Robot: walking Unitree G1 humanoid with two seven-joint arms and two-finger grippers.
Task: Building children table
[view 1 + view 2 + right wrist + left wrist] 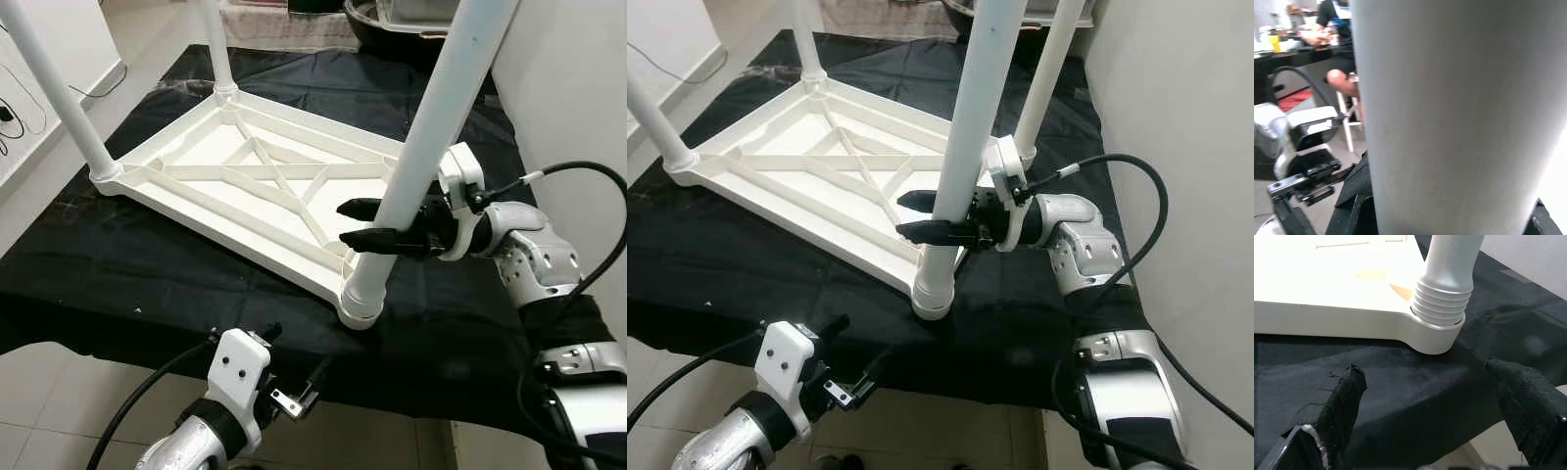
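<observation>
At the tabletop's (257, 181) near corner, on the black cloth (118, 264), a leg (431, 117) is clasped by the right gripper (361, 223) above its socket. Screwing-in seems underway; further turning is called for. Below that corner, the left gripper (1440, 401) is held spread and empty.

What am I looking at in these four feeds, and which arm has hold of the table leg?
The two wide pictures come from a camera on the robot's head, looking down. A white children's table top lies upside down on a black cloth, with white legs standing up from its corners. The right gripper, on the silver arm at the right, has its two black fingers around the nearest leg, just above its socket. That leg fills the right wrist camera's picture. The left gripper hangs low at the cloth's near edge, fingers apart and holding nothing. Its wrist camera looks at the same leg's ribbed base sitting in the corner socket.
</observation>
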